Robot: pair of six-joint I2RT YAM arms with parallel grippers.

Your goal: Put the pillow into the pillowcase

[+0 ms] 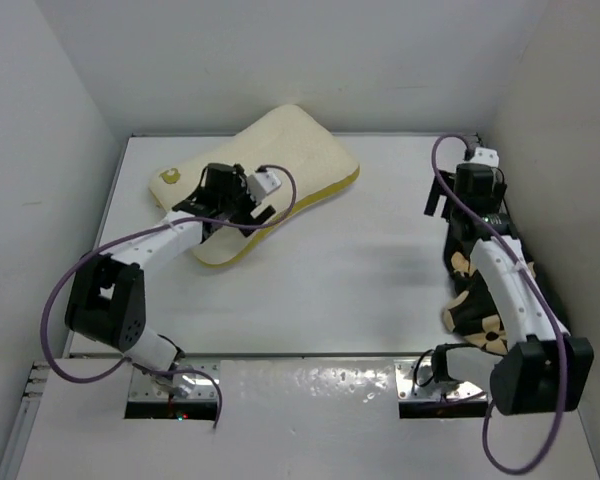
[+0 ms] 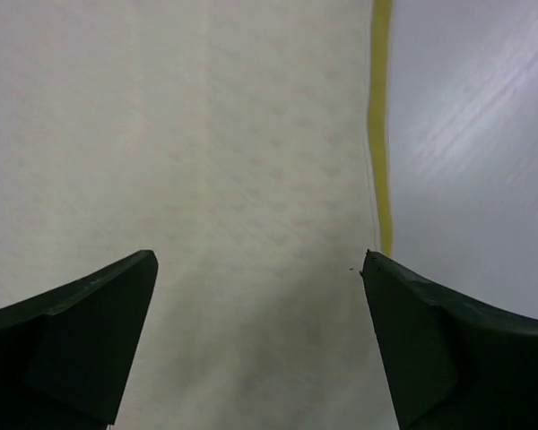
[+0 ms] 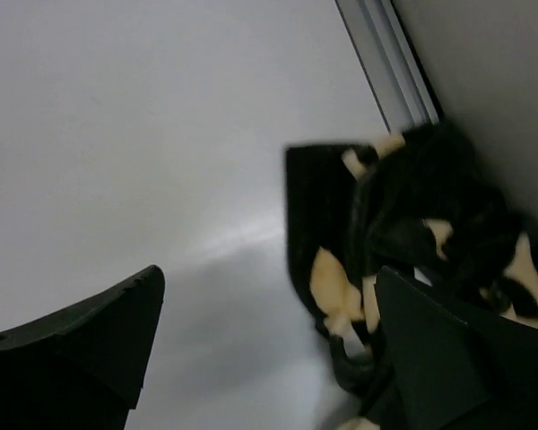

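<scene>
The pillow [image 1: 300, 150] lies slantwise, long axis near-left to far-right, yellow band [image 1: 332, 194] nearest. Left gripper [image 2: 260, 265] gapes over it; right gripper [image 3: 269, 278] gapes by the crumpled pillowcase [image 3: 412, 215].

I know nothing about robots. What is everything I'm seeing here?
pillow: one, cream with yellow side band, far left of table
pillowcase: one, black with tan print, bunched at table's right edge
table: one, white, under everything
cables: two, purple, looping along the arms
arms: two, black and white, bases at near edge
left claw: one, black, open over the pillow
right claw: one, black, open beside the pillowcase
</scene>
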